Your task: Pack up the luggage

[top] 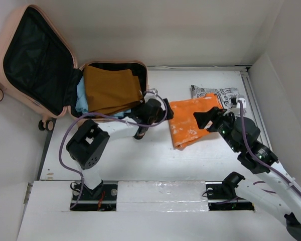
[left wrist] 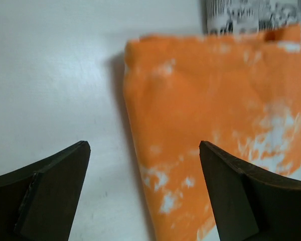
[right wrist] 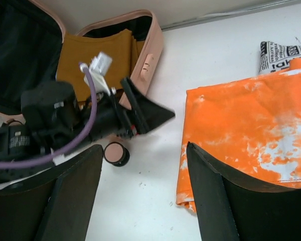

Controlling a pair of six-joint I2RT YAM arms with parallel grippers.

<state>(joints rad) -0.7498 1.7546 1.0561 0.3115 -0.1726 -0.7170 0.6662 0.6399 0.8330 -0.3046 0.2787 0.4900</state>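
Two pieces of clothing at least lie already in the luggage [top: 145,75], which stands open at the far left corner of the white table [top: 140,155], its black-lined lid leaning back to the left. A mustard-brown garment [top: 110,88] covers most of the lower half, and under it a pale blue one [top: 82,98] shows along the hinge side. To the right of the luggage, apart from it, an orange cloth with white blotches [top: 193,123] lies flat on the table, and just behind that cloth, farther from the arms, is a folded piece with black-and-white newspaper print [top: 218,93]; the orange one overlaps its near edge. So I judge the packing is perhaps half done: these two pieces must go in, and after them the lid must be closed. The left gripper [left wrist: 144,144] is between the luggage and the orange cloth, with jaws spread wide and nothing between them; in its wrist view one finger is over bare table and the other over the cloth's edge, so it seems to prepare for that edge. The right gripper [right wrist: 144,146] is over the side of the orange cloth away from the luggage, only partly open and empty. Neither one touches the fabric yet.
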